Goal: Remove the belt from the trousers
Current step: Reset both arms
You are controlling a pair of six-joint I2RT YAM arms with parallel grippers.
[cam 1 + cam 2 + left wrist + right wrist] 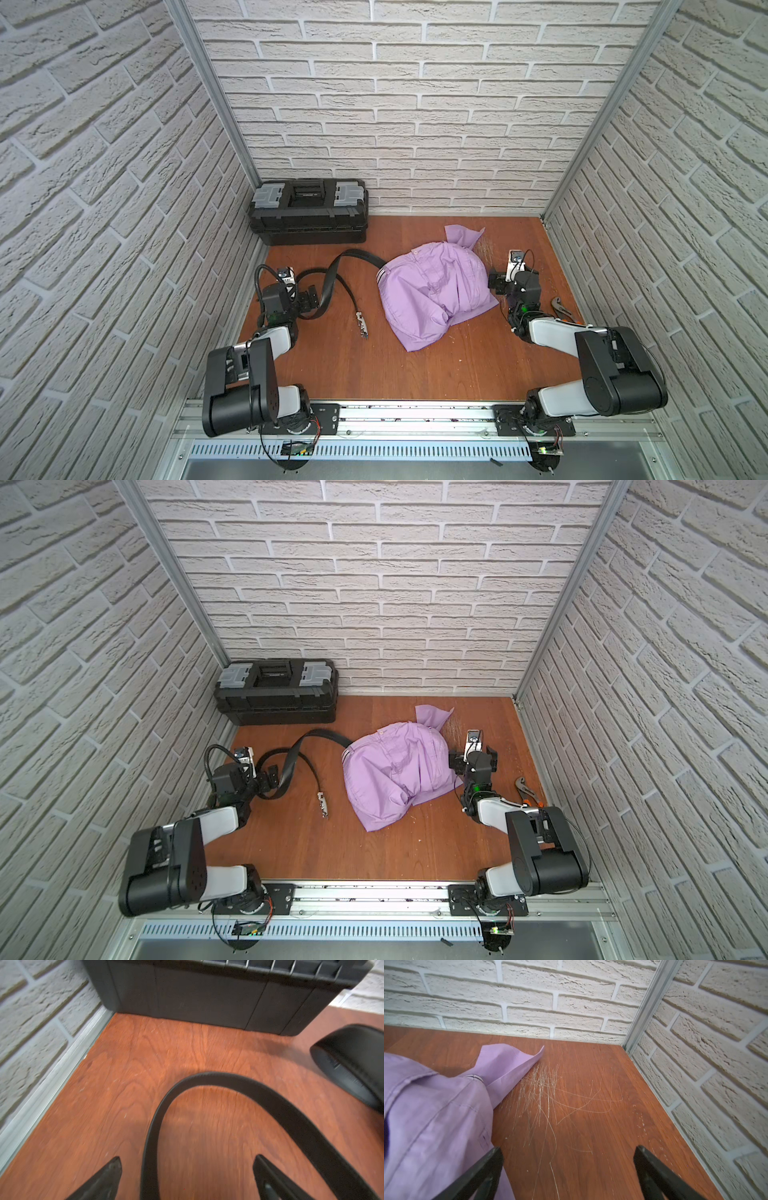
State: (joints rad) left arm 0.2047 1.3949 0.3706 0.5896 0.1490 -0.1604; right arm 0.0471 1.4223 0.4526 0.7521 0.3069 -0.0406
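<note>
The lilac trousers (432, 291) (395, 771) lie bunched on the wooden floor, right of centre. The black belt (328, 286) (291, 766) curls over the floor to their left, and its silver buckle (361, 322) (323, 802) lies free. Its other end runs to the trousers' left edge and vanishes there. My left gripper (309, 297) (269, 776) (188, 1162) is open above a loop of the belt (270, 1095) and grips nothing. My right gripper (513, 278) (473, 759) (569, 1150) is open over bare floor at the trousers' (436, 1115) right edge, one finger over the cloth.
A black toolbox (307, 212) (276, 692) (207, 991) stands in the back left corner, close behind the belt loop. Pliers (561, 307) (525, 789) lie by the right wall. Brick-patterned walls close three sides. Scratches mark the floor behind the right gripper.
</note>
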